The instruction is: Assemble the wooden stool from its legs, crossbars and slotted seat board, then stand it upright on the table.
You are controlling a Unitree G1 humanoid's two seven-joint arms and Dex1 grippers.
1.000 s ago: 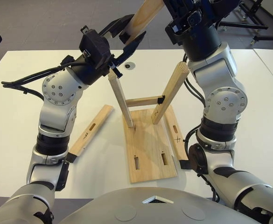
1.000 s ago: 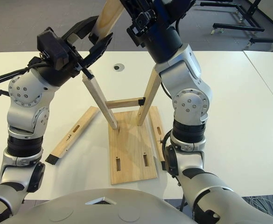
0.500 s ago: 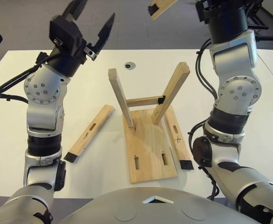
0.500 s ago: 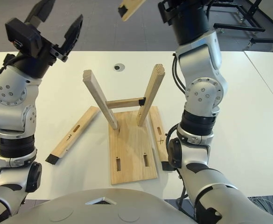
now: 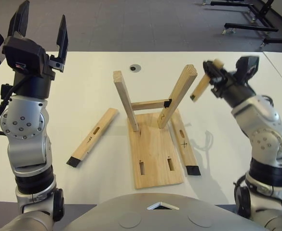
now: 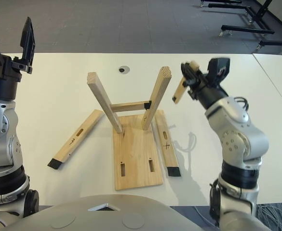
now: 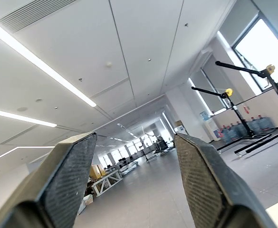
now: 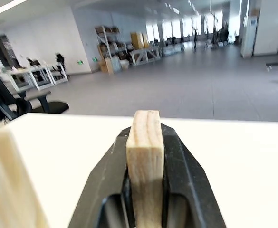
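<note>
Crossbar (image 5: 200,89) clamped in raised right gripper (image 5: 217,72); left gripper (image 5: 42,18) upturned, spread

Handwritten cross on right loose leg (image 5: 184,144); left loose leg (image 5: 92,137) mark possibly "7".

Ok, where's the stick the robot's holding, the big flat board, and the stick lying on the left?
held stick (image 5: 201,87), left eye view, its middle.
seat board (image 5: 153,147), left eye view, bare middle face.
loose leg (image 5: 92,137), left eye view, near its slot.
</note>
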